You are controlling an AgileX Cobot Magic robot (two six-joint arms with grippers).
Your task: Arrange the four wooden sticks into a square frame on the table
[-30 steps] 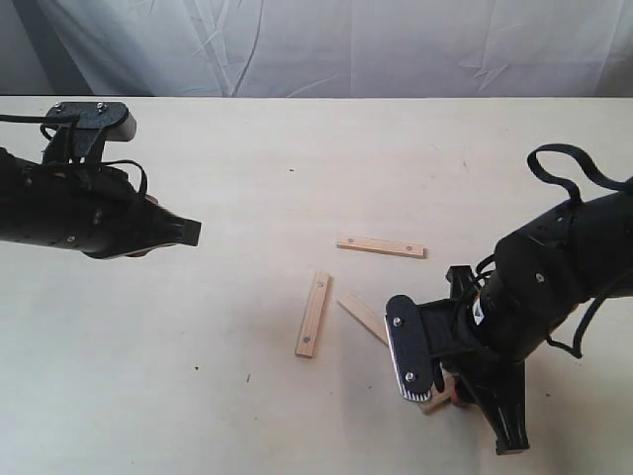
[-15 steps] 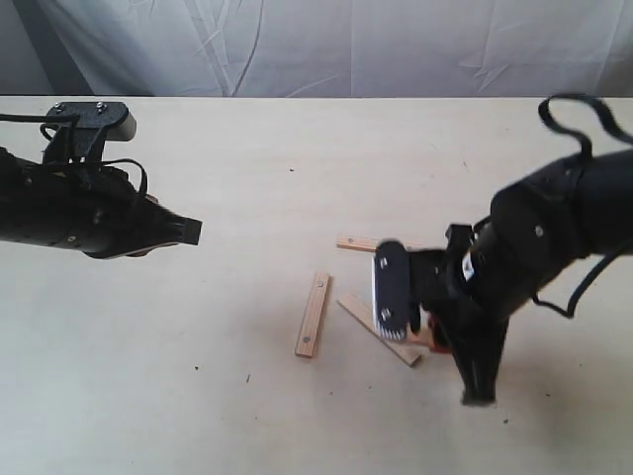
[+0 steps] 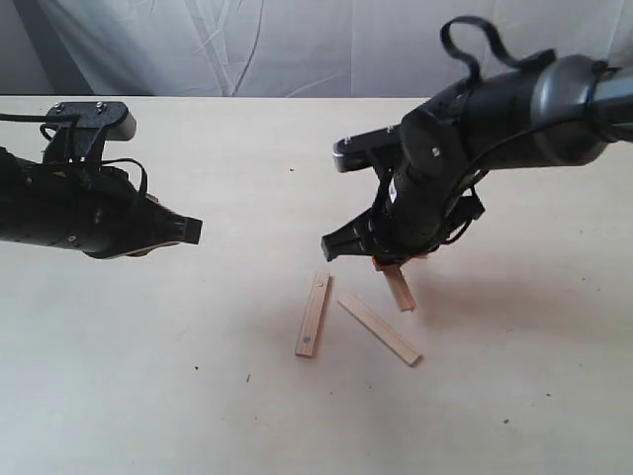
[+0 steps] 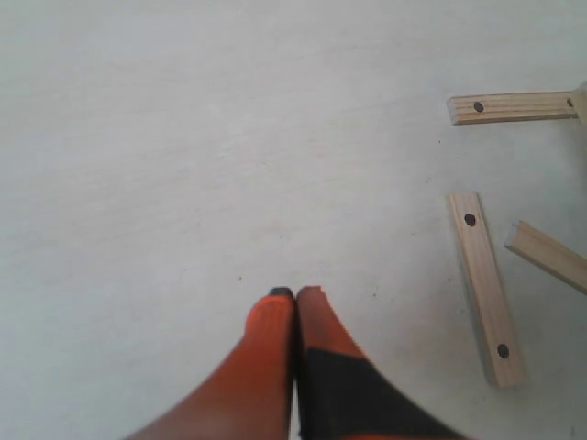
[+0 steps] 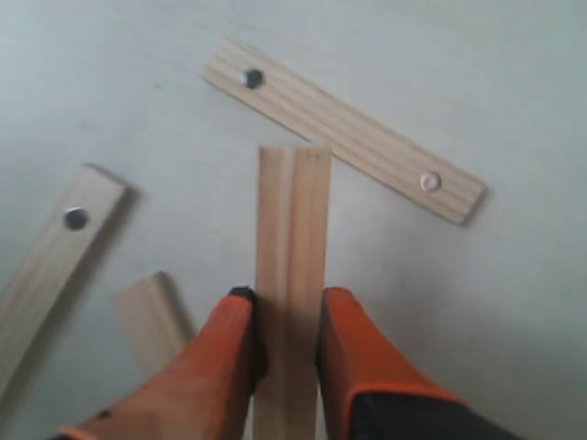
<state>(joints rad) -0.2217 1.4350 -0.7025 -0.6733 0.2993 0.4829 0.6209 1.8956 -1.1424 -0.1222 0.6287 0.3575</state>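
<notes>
The right jaws were clamped on the held stick [image 5: 292, 220], the orange fingers [image 5: 225, 353] pinching its long edges nearer its middle while wood jutted out on both sides. The left jaws were pressed fully together with nothing between them. They hung over bare bench [image 4: 183, 137] at the 9 o'clock side of the exterior view, well apart from every stick.

By my reading the task was at an early stage. No two sticks met at a corner and no square showed; three lay loose and one was in the grip. What seemed left was to lay the held stick as a side, turn the slanted one, and bring all four ends together.

The left stick [image 3: 313, 314] lay near the middle, its long axis close to 12–6, leaning a touch toward 1. The slanted stick [image 3: 380, 330] lay just beside it at 3 o'clock, running 10 to 4. The far stick [image 5: 344, 128], with a hole near each end, was hidden behind the right arm [image 3: 475, 129] in the exterior view.

The held stick sat at 2 o'clock from the left stick, its axis about 11–5, one end pointing toward 5. In the right wrist view the other end showed against the far stick's edge. Whether they touched, or whether the end rested on the bench, I could not tell.
</notes>
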